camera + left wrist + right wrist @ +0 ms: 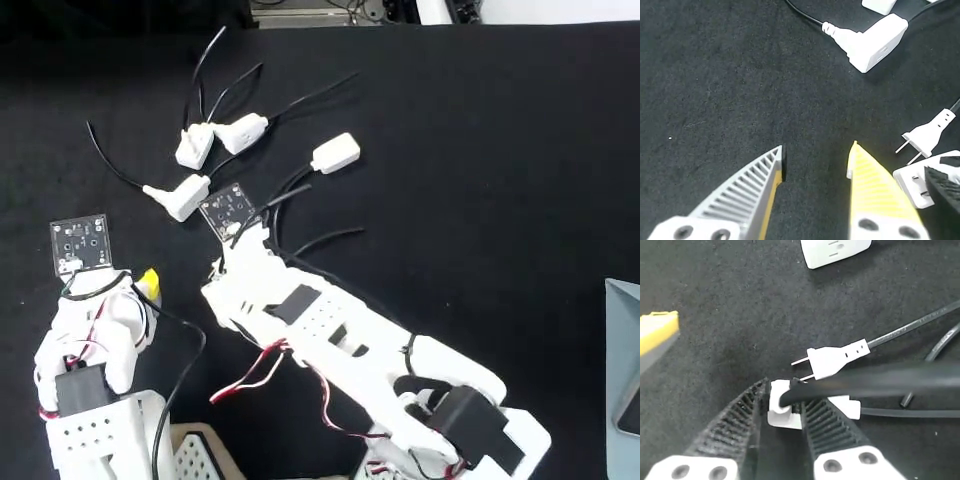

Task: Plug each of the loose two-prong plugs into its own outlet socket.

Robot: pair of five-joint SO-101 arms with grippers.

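Grip is best taken on the rigid body of the light plug (835, 360), just beyond the right claw (782, 392) clamped on a plug in a socket (781, 418).

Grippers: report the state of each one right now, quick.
Left gripper: open, holding nothing.
Right gripper: closed on the white plug in a socket.

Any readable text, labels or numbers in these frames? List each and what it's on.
No readable text.
Black board and second board: white marks, too small to read.
Plug: two dark dots, no letters.
Socket under the right pincer: no print showing.
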